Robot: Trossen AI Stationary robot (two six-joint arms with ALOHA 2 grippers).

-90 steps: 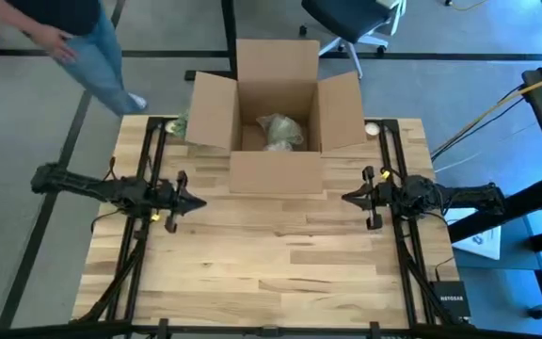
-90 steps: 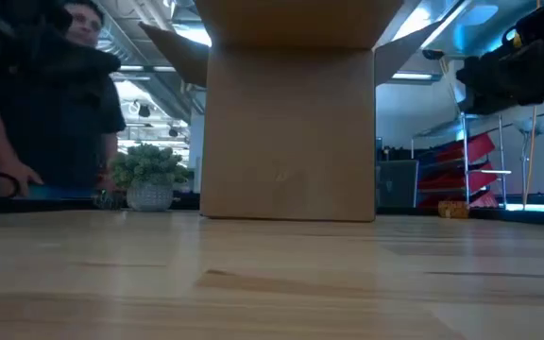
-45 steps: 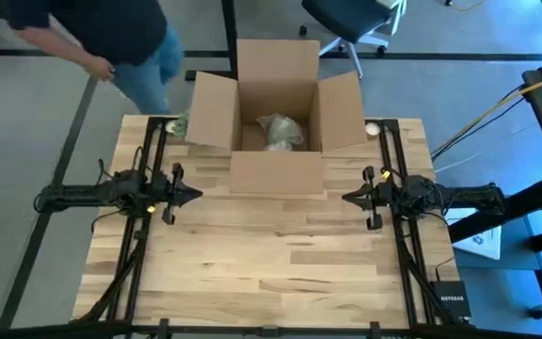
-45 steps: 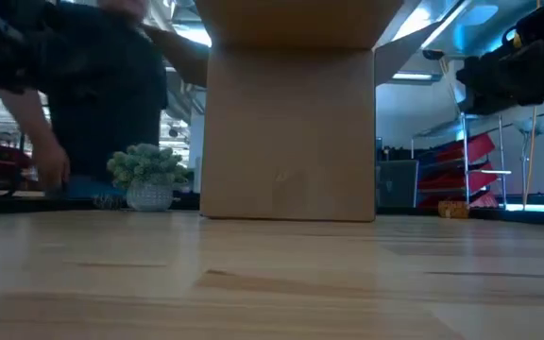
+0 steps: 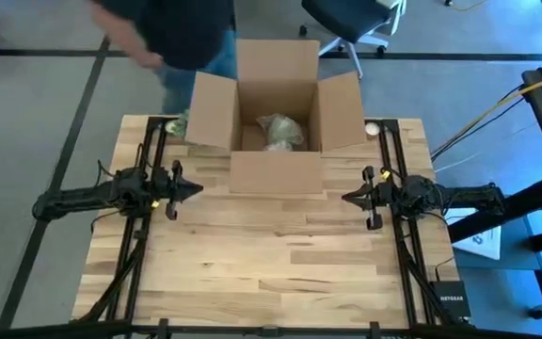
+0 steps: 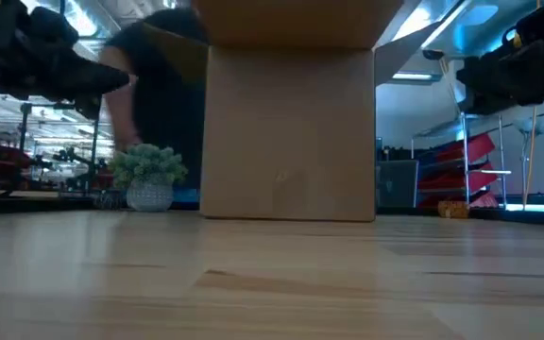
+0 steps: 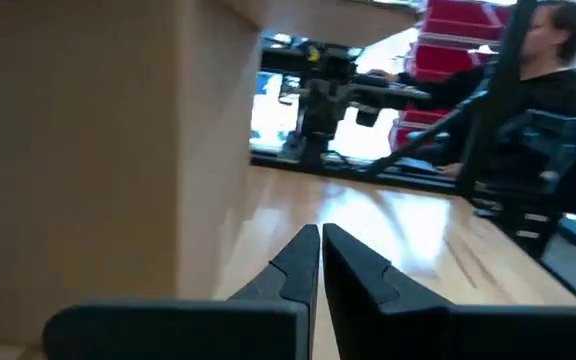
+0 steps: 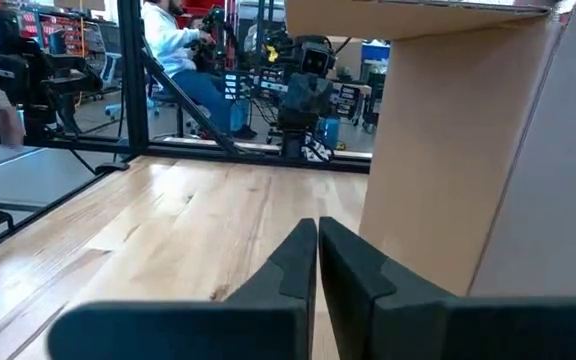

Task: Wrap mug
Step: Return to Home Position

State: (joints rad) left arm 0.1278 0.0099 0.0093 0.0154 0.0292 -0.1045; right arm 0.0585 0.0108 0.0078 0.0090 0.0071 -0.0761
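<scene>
Both left gripper [image 5: 198, 189] and right gripper [image 5: 345, 198], fingers closed, flank box [image 5: 276, 174] on wood table [image 5: 271, 268]; person [image 5: 172, 24] behind.

We see a tan-brown box [image 5: 277, 174] at upper centre, a pale green wrapped mug [image 5: 280, 130], a light, streak-grained wooden table [image 5: 271, 268], a black left gripper [image 5: 194, 187] and right gripper [image 5: 346, 198], and a green plant [image 6: 147, 162].

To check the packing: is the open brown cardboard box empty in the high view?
No, a greenish bundle of clear bubble wrap lies inside the open brown cardboard box.
</scene>
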